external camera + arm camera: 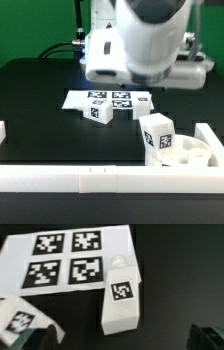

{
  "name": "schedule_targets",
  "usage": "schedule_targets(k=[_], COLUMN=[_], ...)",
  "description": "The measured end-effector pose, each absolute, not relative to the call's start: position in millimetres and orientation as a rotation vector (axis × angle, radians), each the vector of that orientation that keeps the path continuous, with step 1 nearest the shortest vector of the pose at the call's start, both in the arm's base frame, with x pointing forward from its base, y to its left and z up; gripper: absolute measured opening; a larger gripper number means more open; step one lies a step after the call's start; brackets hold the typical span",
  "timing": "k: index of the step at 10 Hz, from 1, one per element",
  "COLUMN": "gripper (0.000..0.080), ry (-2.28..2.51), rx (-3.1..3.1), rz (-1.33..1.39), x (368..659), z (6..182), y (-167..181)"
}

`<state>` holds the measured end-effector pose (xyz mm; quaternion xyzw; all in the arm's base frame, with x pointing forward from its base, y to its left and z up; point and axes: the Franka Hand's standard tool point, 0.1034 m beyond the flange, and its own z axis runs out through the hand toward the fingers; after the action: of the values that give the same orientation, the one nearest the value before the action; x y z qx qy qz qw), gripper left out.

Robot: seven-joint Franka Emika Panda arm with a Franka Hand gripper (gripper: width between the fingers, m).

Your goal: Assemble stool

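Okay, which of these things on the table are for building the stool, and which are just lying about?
For the stool:
- seat
- leg by the marker board
- leg by the seat

Just lying about:
- marker board
- border rail

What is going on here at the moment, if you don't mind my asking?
The robot arm is midway through a furniture assembly. Its tool is open and empty, hovering over a leg that lies on the black table beside the marker board. In the exterior view another leg stands upright close to the round seat; whether it sits in a socket I cannot tell.
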<state>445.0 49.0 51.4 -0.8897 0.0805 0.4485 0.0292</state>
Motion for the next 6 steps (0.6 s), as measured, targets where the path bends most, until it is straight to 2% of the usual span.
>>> schedule_targets(k=[1,2,6], gripper=[0.0649,0.0649,0.0649], ry=[0.250,0.251,0.263], rx=[-2.712,-2.696,-2.695], rz=[1.426,1.464,1.461], x=[432.2,426.9,426.5], z=[42.9,43.1,41.7], y=[53.9,55.6,52.8])
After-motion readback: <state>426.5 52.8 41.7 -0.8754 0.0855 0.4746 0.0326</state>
